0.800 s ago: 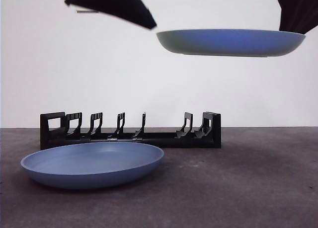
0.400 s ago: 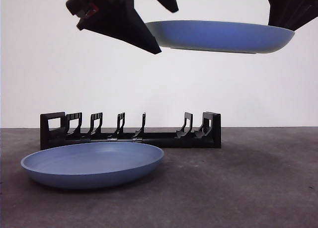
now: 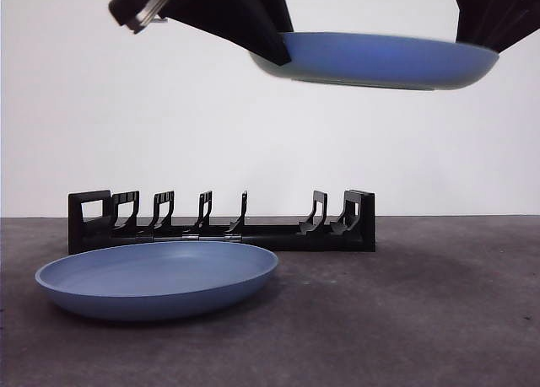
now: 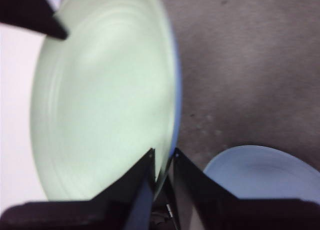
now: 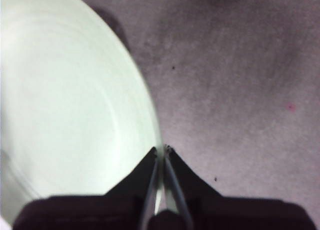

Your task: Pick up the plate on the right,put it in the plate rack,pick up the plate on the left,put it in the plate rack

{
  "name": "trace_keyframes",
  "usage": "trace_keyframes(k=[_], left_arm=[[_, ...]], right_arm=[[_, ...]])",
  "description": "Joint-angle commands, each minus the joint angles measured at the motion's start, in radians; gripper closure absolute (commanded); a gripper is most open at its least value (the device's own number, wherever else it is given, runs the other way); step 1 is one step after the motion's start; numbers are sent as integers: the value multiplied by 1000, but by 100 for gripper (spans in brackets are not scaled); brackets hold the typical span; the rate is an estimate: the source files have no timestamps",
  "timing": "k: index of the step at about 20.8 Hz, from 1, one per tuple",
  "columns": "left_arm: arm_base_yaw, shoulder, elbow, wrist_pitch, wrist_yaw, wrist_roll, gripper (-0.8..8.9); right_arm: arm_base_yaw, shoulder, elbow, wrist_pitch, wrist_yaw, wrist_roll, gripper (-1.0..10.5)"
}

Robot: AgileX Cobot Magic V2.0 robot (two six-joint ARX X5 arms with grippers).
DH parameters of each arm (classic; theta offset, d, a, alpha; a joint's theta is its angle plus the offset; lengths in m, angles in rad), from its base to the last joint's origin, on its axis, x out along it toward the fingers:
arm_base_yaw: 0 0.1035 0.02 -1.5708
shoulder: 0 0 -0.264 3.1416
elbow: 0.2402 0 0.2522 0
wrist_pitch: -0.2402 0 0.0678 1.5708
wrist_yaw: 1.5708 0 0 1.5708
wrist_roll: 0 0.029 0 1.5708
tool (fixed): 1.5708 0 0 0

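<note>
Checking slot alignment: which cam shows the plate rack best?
Front view: the plate rack shows whole, dividers in profile, behind the plate on the table. Right wrist catches maybe a dark corner; left wrist shows just a bit by the fingers.

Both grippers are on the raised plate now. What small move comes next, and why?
Probably open the right gripper, so the left alone holds the raised plate. It hangs flat, high above the rack, pinched at opposite rims by the left gripper and the right gripper; the rack's slots take a plate on edge. The other plate lies in front of the rack.
</note>
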Motion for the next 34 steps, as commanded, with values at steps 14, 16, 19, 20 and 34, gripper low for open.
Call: trace_keyframes(k=[14,16,19,20,34], left_arm=[[-13,3,3,-58,-6,-74,822],[-20,3,3,-76,-13,-93,822],[-28,3,3,-106,-13,-127,822],[-32,3,3,-117,-13,-145,822],[27,0,3,-78,201,-607,822]], right_arm=[[2,-1,4,11,-26,-8,936],[2,-1,4,25,-26,-8,903],[2,-2,4,55,-43,-5,705],[2,-2,4,68,-61,2,631],[1,-52,297,92,-62,71,599]])
